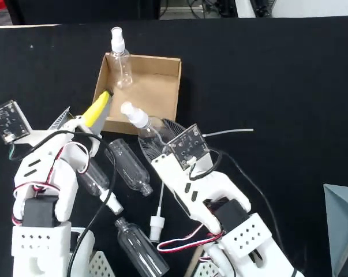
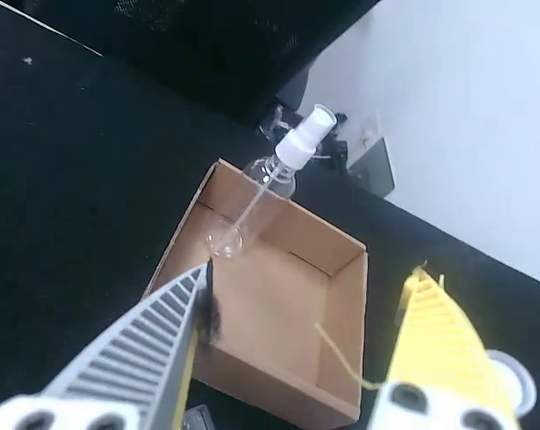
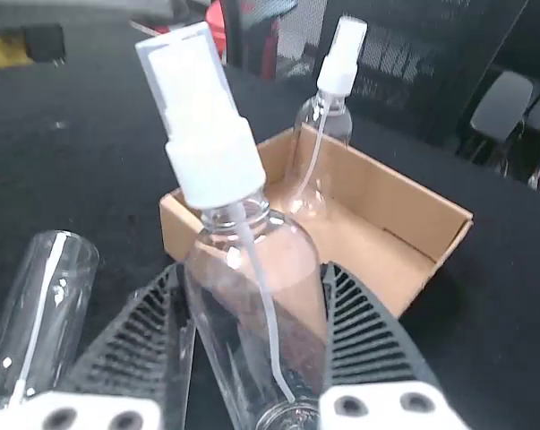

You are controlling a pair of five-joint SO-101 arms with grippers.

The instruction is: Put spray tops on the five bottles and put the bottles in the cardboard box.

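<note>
Near edge of the counter (image 1: 277,69), your side: an uncapped bottle (image 1: 142,251) lies flat. A loose spray top (image 1: 157,223) is just beside its neck, tube pointing at the far edge.

Behind those, two more lie side by side. One is a bare bottle (image 1: 128,167). The other is a topped bottle (image 1: 94,178), partly under the left arm, white top on its near end.

Your right claw (image 3: 252,296) is closed around the held bottle (image 1: 150,129), with a finger pressed on each side of the clear body. That bottle has its spray top on, is tipped toward the cardboard box (image 1: 156,92), and sits right at the box's near wall.

Your left claw (image 2: 312,287) is spread wide with nothing in it, over the box's near-left corner.

Inside the box, in the far-left corner, you've got a standing bottle (image 1: 120,63), top fitted.

A thin loose tube (image 1: 228,133) lies on the counter beside the right arm, toward the right edge.
</note>
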